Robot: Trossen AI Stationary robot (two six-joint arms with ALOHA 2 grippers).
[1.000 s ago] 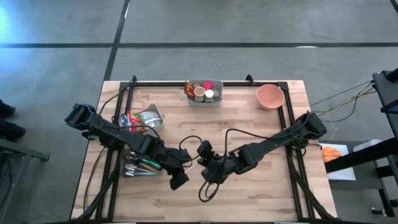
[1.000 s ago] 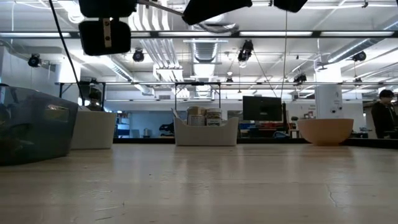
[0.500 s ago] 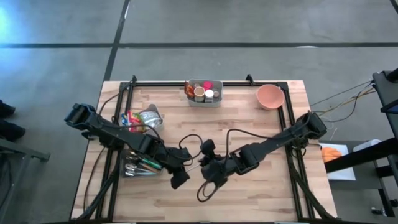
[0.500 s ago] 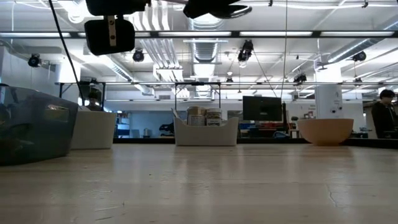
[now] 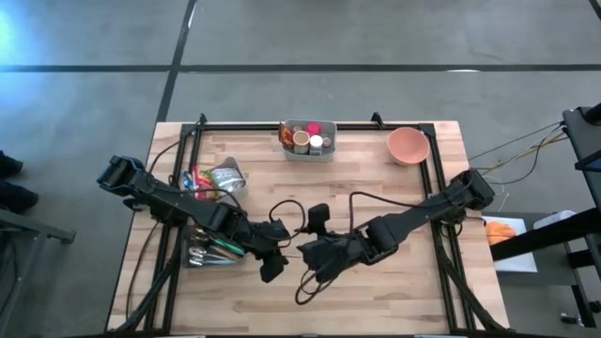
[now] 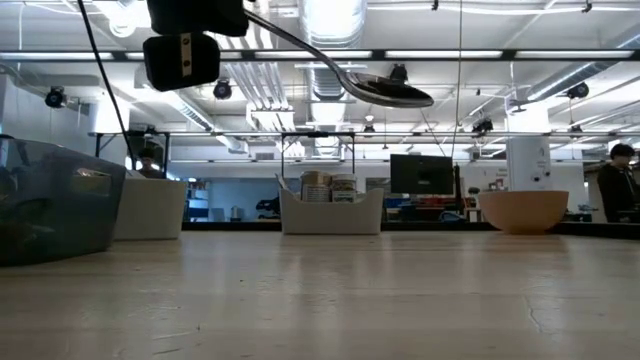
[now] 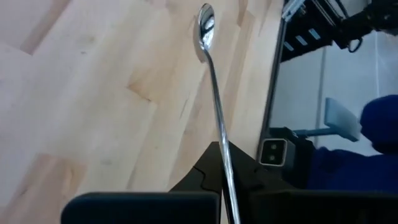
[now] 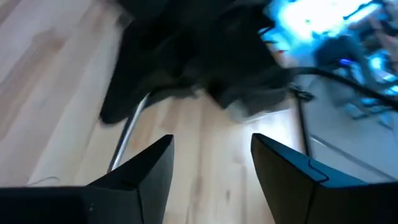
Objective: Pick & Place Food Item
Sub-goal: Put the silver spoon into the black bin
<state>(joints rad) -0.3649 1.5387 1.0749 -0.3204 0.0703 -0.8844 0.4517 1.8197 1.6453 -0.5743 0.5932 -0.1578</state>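
High view: on the left of the pale, striped wooden desk (image 5: 394, 296) sits a clear bin with colorful packets (image 5: 202, 178) beside it. The left claw (image 7: 227, 171) is shut tight on a thin, shiny metal spoon (image 7: 211, 81), held up above the desk's middle. The right claw (image 8: 211, 165) has its fingers apart, just beside the spoon. Farther right, at the back, are a gray tub (image 5: 308, 150) and a round pink bowl (image 5: 408, 145).
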